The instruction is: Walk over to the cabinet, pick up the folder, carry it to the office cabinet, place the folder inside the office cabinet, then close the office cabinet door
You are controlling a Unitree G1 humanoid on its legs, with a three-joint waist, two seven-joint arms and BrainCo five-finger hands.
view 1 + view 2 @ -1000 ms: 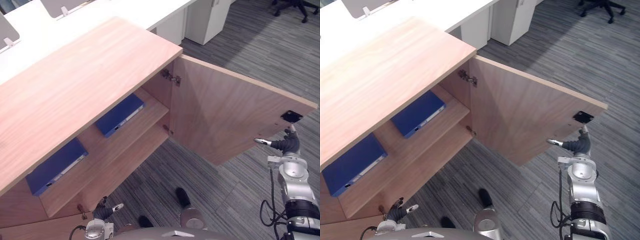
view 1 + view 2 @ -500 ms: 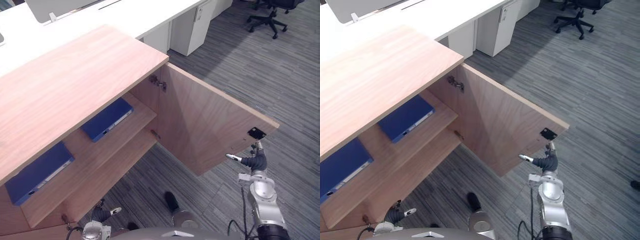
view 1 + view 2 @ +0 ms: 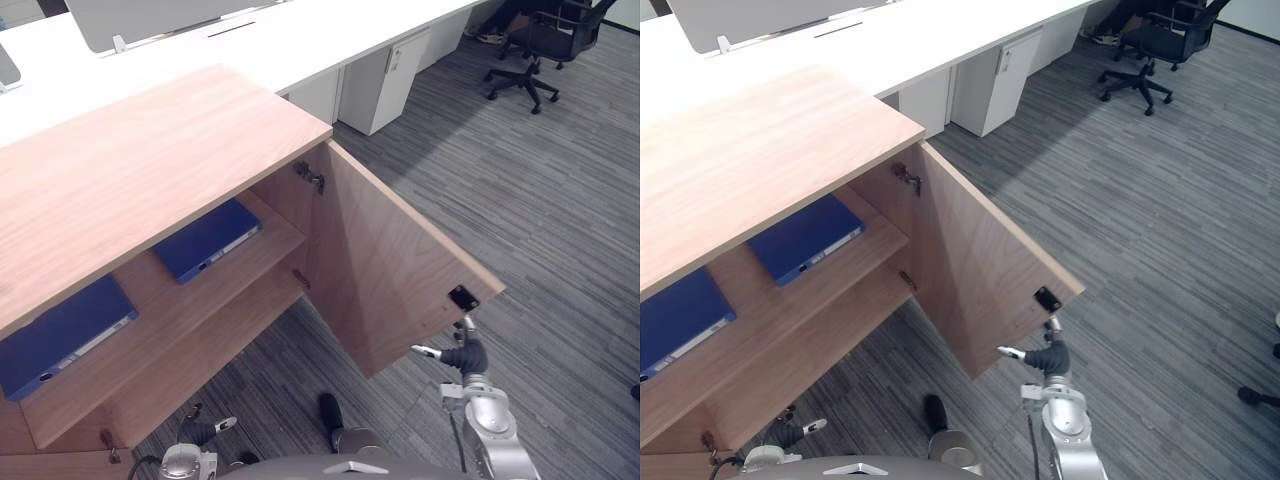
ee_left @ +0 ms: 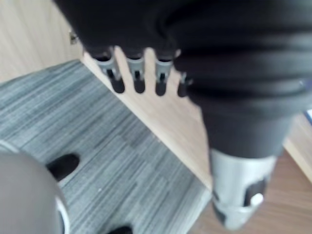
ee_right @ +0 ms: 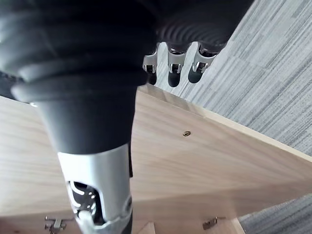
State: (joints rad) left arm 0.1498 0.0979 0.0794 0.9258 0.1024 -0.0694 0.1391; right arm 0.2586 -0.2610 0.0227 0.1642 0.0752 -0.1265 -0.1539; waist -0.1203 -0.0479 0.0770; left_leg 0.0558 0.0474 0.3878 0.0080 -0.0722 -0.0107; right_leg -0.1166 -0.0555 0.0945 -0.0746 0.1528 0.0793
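Two flat blue folders (image 3: pixel 207 240) lie on the light wooden cabinet's (image 3: pixel 150 170) shelf. I judge its open door (image 3: pixel 390 270) swings lightly; push its free edge, beside my released right robot hand (image 3: pixel 462 356).

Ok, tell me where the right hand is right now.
In the left eye view the right hand is at lower right, at the free edge of the open cabinet door, just below its black catch.

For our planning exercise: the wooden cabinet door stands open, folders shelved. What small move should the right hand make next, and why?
Probably push the light wooden cabinet door shut: the right hand sits by its free edge, and both blue folders lie on the shelf.
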